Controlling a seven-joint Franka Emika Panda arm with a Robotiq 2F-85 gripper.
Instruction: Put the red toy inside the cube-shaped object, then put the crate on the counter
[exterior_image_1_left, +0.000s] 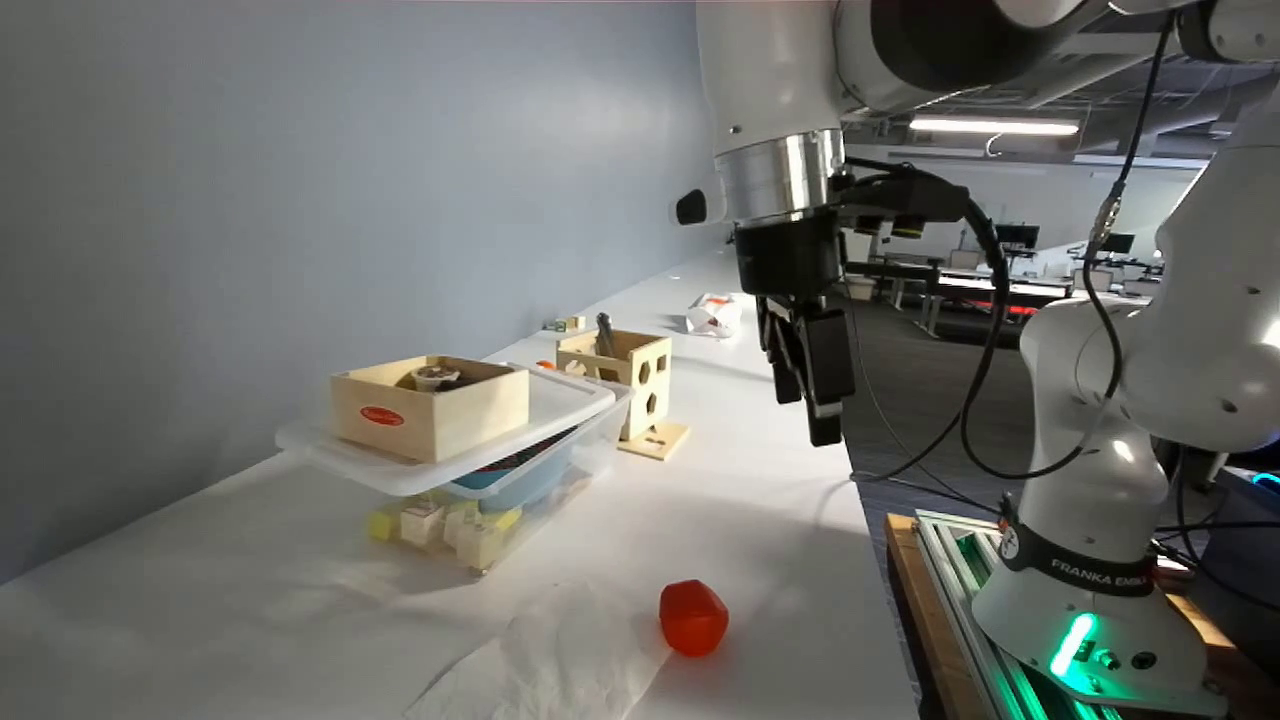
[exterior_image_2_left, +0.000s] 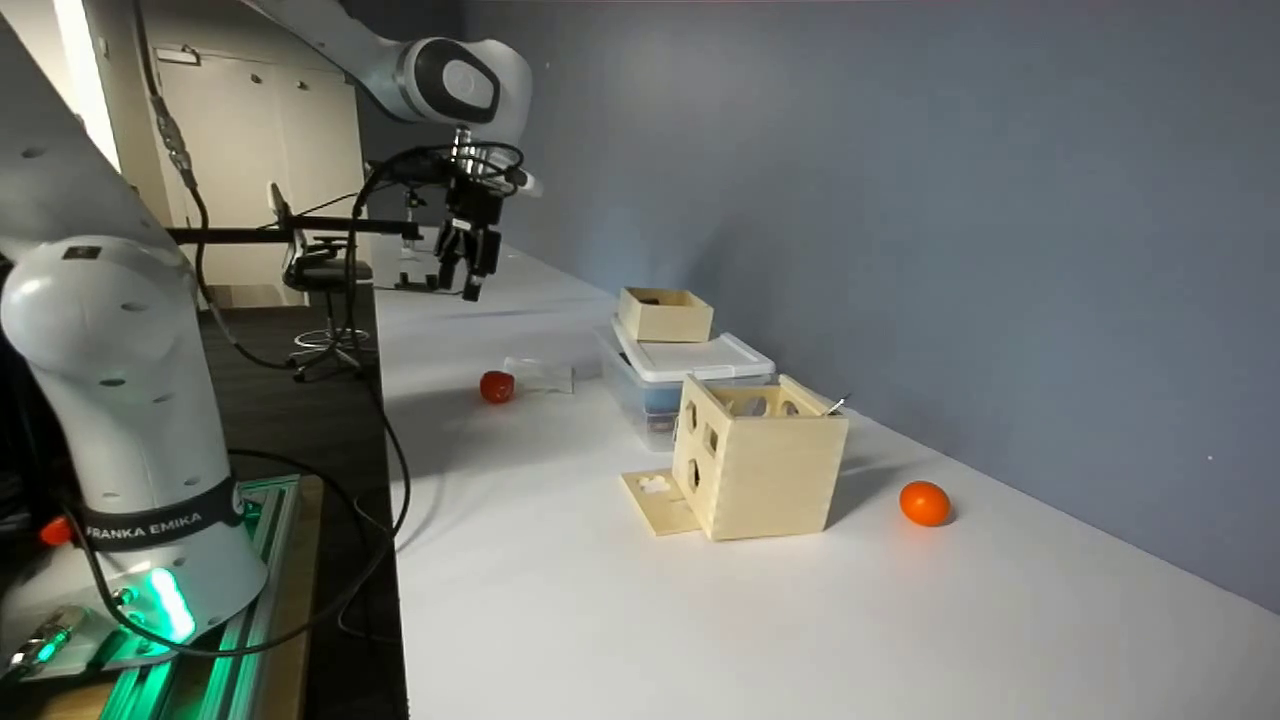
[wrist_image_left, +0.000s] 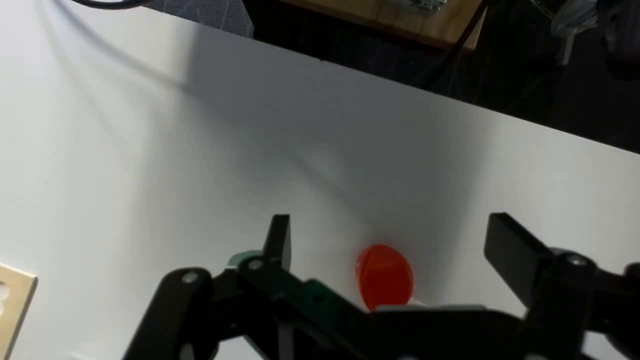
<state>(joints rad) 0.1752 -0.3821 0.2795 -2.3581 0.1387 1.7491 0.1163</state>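
Note:
The red toy (exterior_image_1_left: 693, 618) lies on the white counter (exterior_image_1_left: 250, 630), near its front edge; it also shows in an exterior view (exterior_image_2_left: 497, 387). My gripper (exterior_image_1_left: 808, 412) is open and empty, high above the counter. In the wrist view the red toy (wrist_image_left: 384, 277) appears between the spread fingers (wrist_image_left: 390, 240), well below them, its lower part hidden by the gripper body. The pale wooden cube (exterior_image_2_left: 775, 480) stands upright, open-topped, with holes in its sides and a flat wooden piece (exterior_image_1_left: 655, 440) at its foot. The crate (exterior_image_1_left: 430, 415) sits on the clear bin's lid and holds a small cup.
The clear plastic bin (exterior_image_1_left: 560, 475) with a white lid (exterior_image_2_left: 690, 357) stands between the cube and the red toy. A clear plastic bag (exterior_image_1_left: 560, 660) lies beside the toy. An orange ball (exterior_image_2_left: 925, 503) is near the wall. A metal tool (exterior_image_1_left: 604, 335) sticks up from the cube.

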